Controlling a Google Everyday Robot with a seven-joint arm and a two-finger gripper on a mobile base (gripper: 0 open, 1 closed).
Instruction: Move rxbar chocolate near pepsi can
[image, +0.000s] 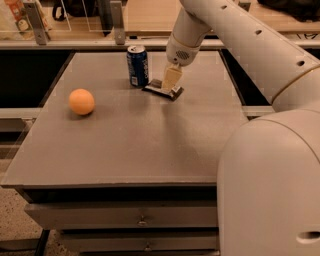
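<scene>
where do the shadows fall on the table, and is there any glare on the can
Camera view: warm, dim light; a soft shadow lies on the table just in front of the gripper and rxbar chocolate beside the pepsi can; the orange has a faint one beneath it; only the can's silver top shows a small highlight.

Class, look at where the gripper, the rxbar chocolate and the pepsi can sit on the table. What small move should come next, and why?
Probably finish opening the gripper and release the rxbar chocolate. The gripper is opening above the bar, and the bar appears to be down at the table, just to the right of the upright pepsi can with a narrow gap. That seems near enough.
</scene>
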